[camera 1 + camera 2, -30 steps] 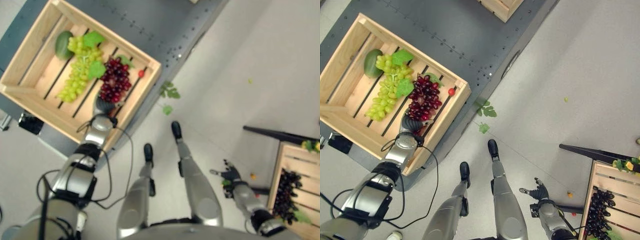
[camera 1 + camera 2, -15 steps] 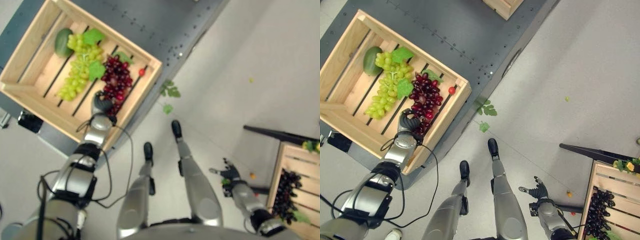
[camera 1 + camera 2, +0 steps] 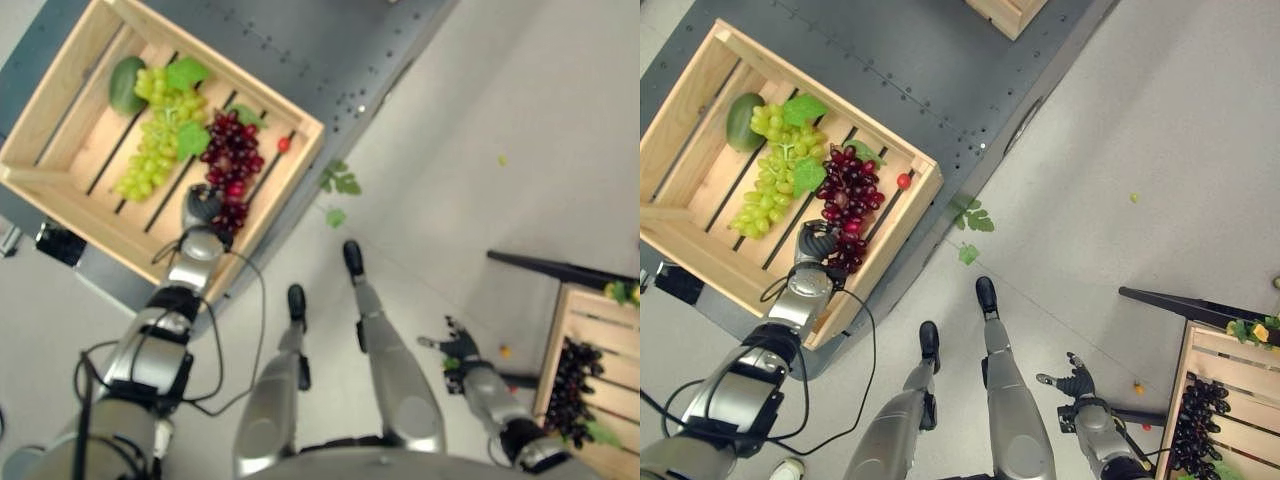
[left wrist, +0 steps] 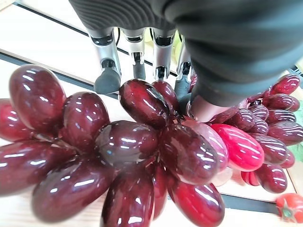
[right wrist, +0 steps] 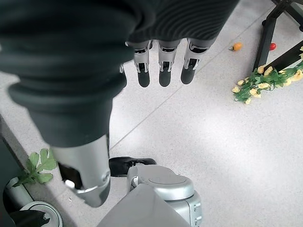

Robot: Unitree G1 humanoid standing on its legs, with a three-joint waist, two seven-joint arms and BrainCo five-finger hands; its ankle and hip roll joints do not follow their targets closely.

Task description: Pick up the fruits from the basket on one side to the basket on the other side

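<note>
Left wrist view has the left hand [image 4: 189,90] curled onto the red grape bunch [image 4: 142,151] – since a moment ago it's slid in and closed at the bunch's 6 o'clock end, still inside the left wooden crate [image 3: 60,185]. Reopening looks next. Right hand [image 5: 161,66] hangs open over the floor.

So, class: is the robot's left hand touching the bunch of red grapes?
Touching. In the left wrist view, the left hand's thumb presses into the red grapes, with the fingers reaching down along the bunch's far side.

Pale speckled floor [image 3: 1160,130], dark grey metal platform [image 3: 910,60], scattered green leaves [image 3: 970,215].
</note>
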